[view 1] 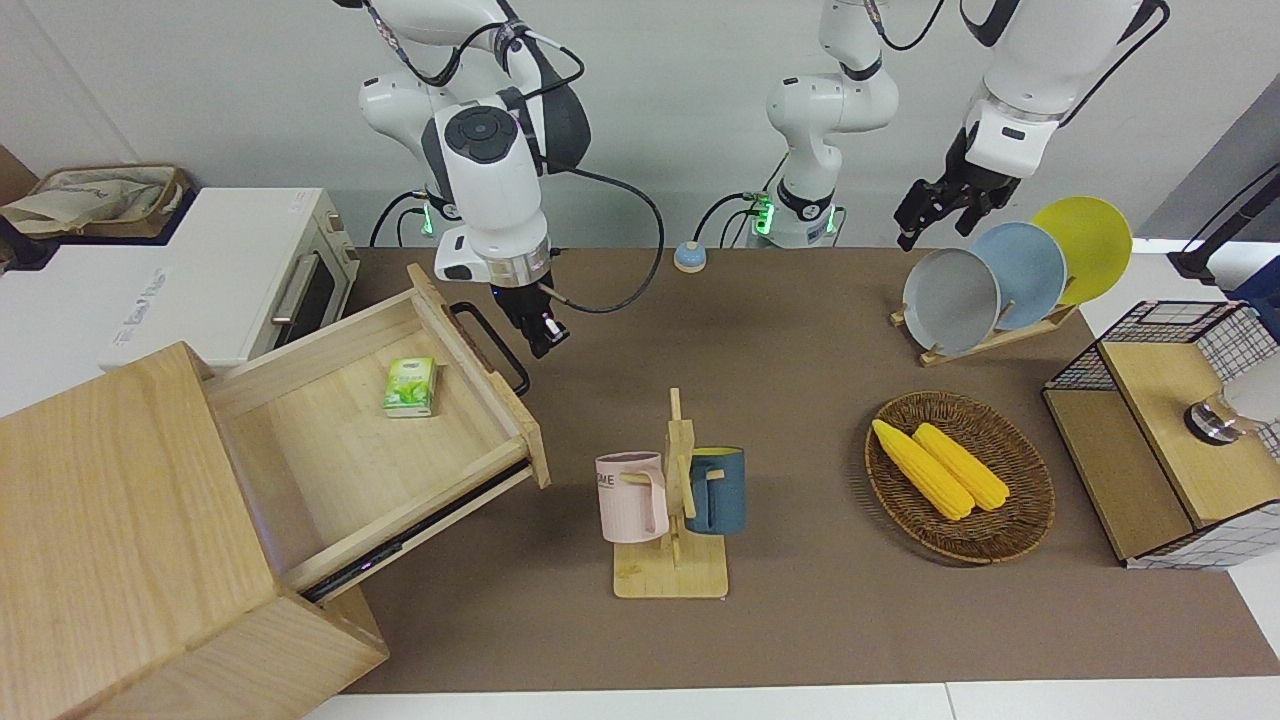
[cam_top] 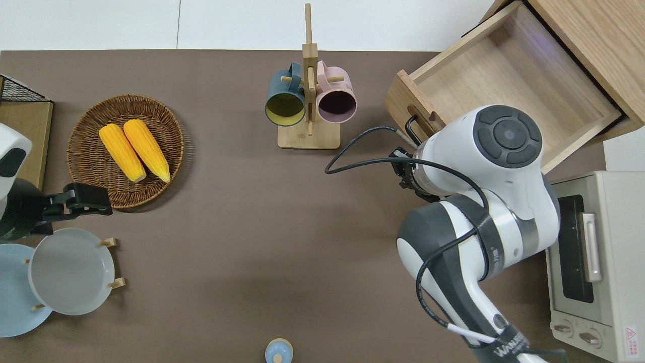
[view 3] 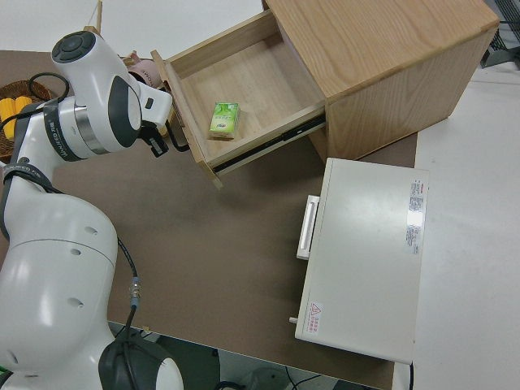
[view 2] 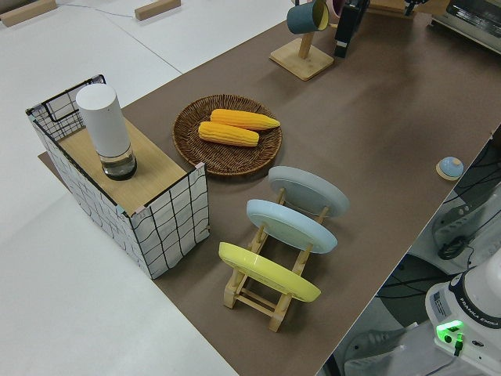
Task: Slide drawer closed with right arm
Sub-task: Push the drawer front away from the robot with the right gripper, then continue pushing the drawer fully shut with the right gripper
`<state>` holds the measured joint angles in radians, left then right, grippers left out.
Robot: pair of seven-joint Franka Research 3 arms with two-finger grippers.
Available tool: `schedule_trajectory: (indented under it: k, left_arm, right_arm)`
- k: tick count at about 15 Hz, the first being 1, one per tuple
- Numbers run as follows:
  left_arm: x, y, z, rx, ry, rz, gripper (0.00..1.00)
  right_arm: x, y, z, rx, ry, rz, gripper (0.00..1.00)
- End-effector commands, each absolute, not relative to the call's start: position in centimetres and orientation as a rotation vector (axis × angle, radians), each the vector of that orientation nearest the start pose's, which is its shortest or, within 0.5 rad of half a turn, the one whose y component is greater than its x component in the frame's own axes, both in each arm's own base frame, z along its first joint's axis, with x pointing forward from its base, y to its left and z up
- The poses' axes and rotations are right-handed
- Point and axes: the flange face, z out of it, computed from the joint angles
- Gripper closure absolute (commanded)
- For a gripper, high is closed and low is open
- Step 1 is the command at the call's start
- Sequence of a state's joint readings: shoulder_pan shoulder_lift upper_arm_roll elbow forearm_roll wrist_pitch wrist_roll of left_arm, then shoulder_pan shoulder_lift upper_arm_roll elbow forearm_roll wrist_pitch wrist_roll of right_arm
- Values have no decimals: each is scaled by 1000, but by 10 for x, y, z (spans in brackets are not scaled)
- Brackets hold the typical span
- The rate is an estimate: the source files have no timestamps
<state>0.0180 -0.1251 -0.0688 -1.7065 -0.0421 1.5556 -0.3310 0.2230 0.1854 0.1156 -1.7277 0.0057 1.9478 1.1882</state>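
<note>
The drawer (view 1: pixel 370 450) stands pulled far out of the light-wood cabinet (view 1: pixel 110 520). It holds a small green packet (view 1: pixel 410 387). Its black bar handle (view 1: pixel 492 347) faces the middle of the table. My right gripper (view 1: pixel 540 336) is shut and empty. It hangs low, close beside the handle's end nearer the robots; I cannot tell whether they touch. The right side view shows the gripper (view 3: pixel 157 144) by the handle (view 3: pixel 175 140) too. In the overhead view the arm (cam_top: pixel 499 146) hides the gripper and the packet. My left arm (view 1: pixel 1000 130) is parked.
A white toaster oven (view 1: pixel 250 280) stands beside the cabinet, nearer the robots. A mug rack (view 1: pixel 672 500) with two mugs is mid-table. A wicker basket (view 1: pixel 1025 500) of corn, a plate rack (view 1: pixel 1010 275) and a wire-and-wood box (view 1: pixel 1170 430) are toward the left arm's end.
</note>
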Motion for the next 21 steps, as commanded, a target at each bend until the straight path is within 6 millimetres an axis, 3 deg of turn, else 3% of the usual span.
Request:
schedule_trajectory:
  k: [1,6,21]
  left_arm:
    - [507,-31,631,-3139,-434,58,7]
    - [508,-31,631,-3140,-434,56,7]
    - [507,-31,631,-3139,-434,58,7]
  right_arm:
    - [618,185,485,-2783,1302,-81,1000]
    - [634,157,481,-2779,1334,-95,1000]
    - [687,39,486,-2690,1399,-223,1000]
